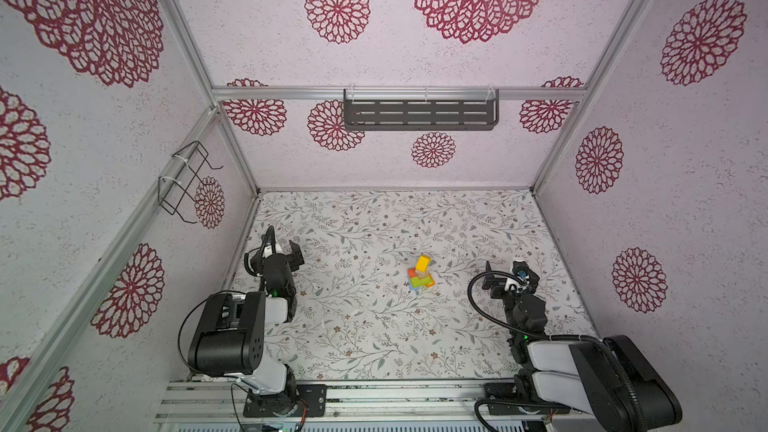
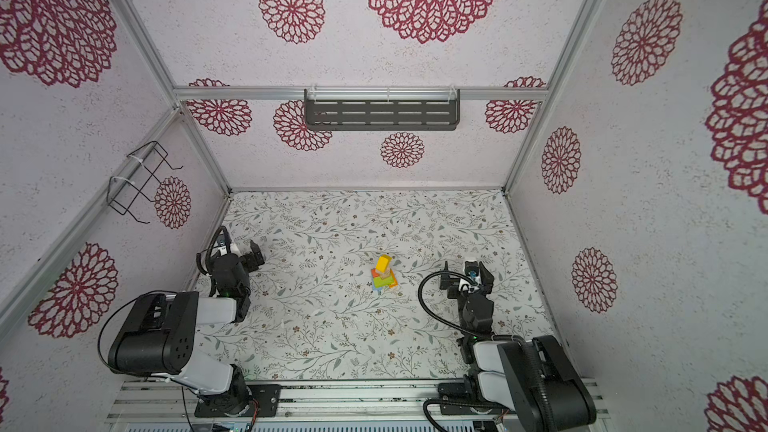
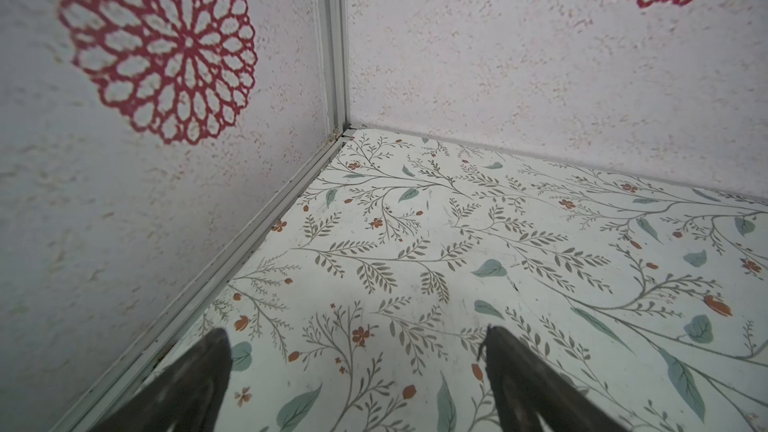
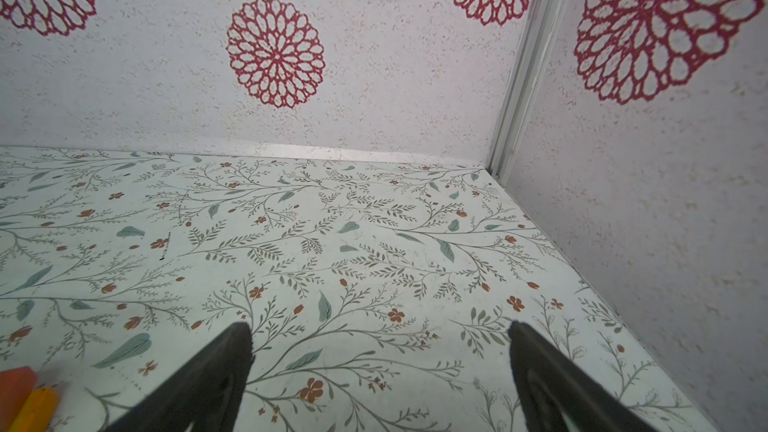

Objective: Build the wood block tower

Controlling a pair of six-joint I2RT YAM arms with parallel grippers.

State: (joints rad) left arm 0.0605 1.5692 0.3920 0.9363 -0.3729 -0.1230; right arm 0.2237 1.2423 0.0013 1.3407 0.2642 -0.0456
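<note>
The wood block tower stands mid-table in both top views. Its yellow block is topmost, over a tan block and flat lime-green, orange, red and blue pieces. My left gripper hangs open near the left wall, far from the tower, with nothing between its fingers. My right gripper is open and empty to the right of the tower. The right wrist view catches only an orange piece and a yellow one at its edge.
The floral table is walled on three sides. A dark shelf hangs on the back wall and a wire rack on the left wall. An aluminium rail carries both arm bases at the front.
</note>
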